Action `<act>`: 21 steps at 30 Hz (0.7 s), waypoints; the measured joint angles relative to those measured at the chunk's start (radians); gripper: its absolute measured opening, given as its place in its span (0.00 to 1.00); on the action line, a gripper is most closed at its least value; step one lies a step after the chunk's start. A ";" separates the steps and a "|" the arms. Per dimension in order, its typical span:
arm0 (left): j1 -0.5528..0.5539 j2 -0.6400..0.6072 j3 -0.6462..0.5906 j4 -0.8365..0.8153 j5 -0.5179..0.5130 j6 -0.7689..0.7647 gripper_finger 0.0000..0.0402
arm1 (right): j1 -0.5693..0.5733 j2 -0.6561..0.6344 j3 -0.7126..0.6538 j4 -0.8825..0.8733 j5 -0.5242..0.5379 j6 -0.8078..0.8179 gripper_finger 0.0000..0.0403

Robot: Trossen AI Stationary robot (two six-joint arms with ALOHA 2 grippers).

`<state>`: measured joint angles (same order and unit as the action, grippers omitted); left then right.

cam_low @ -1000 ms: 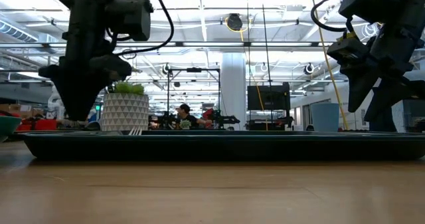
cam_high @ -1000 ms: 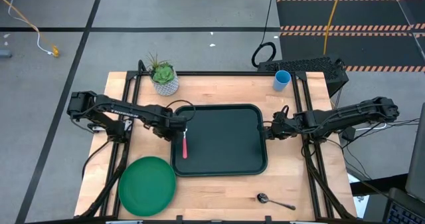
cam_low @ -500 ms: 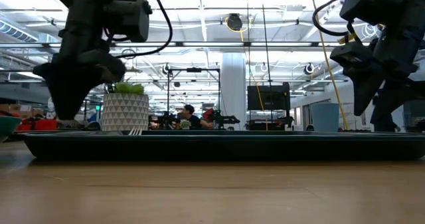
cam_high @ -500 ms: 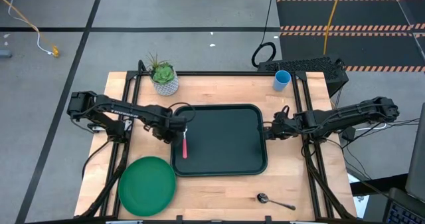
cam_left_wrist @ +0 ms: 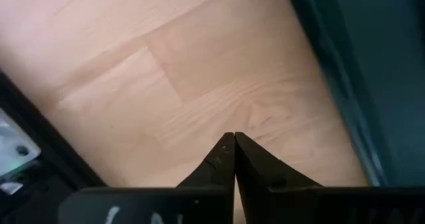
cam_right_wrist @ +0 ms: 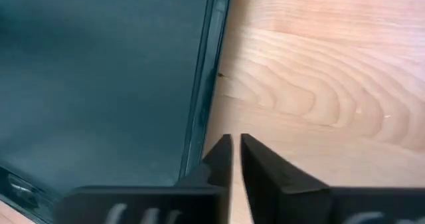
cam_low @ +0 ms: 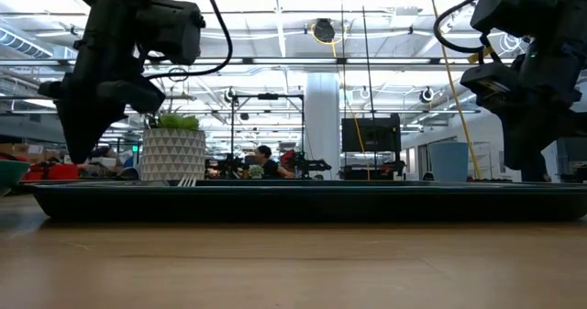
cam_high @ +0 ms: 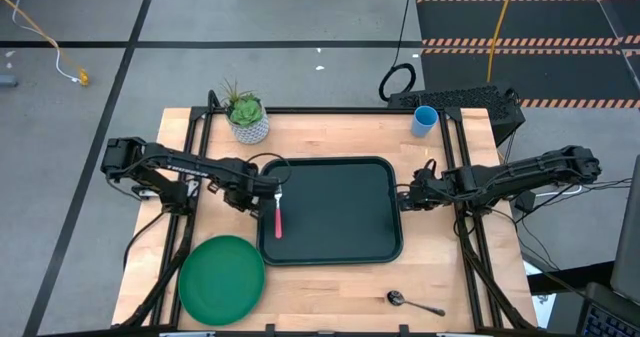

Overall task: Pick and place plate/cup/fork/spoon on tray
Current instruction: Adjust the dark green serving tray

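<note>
The dark tray (cam_high: 340, 217) lies mid-table. The fork (cam_high: 277, 217) rests flat on the tray's left part, pink handle toward the near edge. The green plate (cam_high: 221, 279) lies on the wood at the near left. The light-blue cup (cam_high: 424, 120) stands at the far right, and the spoon (cam_high: 412, 301) lies near the front edge. My left gripper (cam_left_wrist: 234, 139) is shut over bare wood just outside the tray's left rim (cam_left_wrist: 332, 84). My right gripper (cam_right_wrist: 236, 141) is shut, with nothing between its fingers, over wood beside the tray's right rim (cam_right_wrist: 206, 84).
A white patterned plant pot (cam_high: 247, 117) stands at the far left, close behind the tray's corner. Dark frame rails run along the table's left and right sides under both arms. Bare wood shows between the tray and the front edge.
My left gripper has drawn back a little toward the table's left edge, away from the fork. The fork stays where it lay on the tray.
</note>
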<state>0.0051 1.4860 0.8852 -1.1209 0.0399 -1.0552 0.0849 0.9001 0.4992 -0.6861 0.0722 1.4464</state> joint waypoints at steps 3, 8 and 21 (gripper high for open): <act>0.000 0.000 -0.001 0.013 0.000 0.008 0.02 | 0.000 0.000 0.000 -0.005 -0.020 -0.018 0.02; 0.001 0.000 -0.068 0.084 0.053 -0.006 0.01 | 0.000 0.000 0.000 -0.054 -0.024 -0.019 0.00; 0.001 0.000 -0.169 0.275 0.129 -0.100 0.01 | 0.000 0.015 -0.151 0.170 -0.152 0.024 0.00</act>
<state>0.0059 1.4864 0.7162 -0.8454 0.1692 -1.1556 0.0849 0.9150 0.3479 -0.5162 -0.0800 1.4706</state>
